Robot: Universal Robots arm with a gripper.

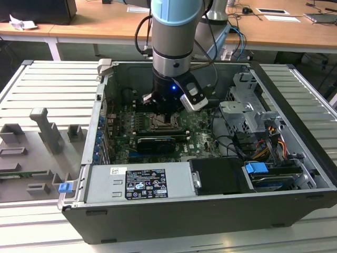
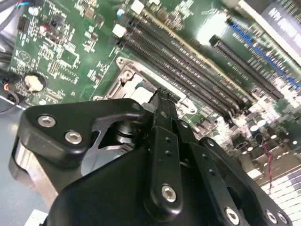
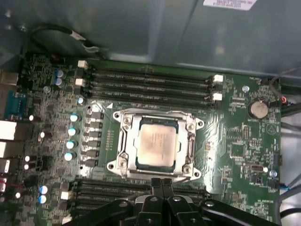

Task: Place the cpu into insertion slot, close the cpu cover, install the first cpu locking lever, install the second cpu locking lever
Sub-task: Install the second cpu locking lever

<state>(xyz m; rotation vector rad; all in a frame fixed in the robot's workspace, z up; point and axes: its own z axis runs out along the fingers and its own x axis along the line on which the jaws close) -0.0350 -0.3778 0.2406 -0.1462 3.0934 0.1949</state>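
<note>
Here my tool, fingers pressed together, hovers beside one cpu seated in one insertion slot, one cpu cover closed.

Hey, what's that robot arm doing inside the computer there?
It is working on the motherboard of an opened computer case. The cpu already lies in the insertion slot, with the cpu cover framing it. The gripper is poised right at the socket's edge.
</note>
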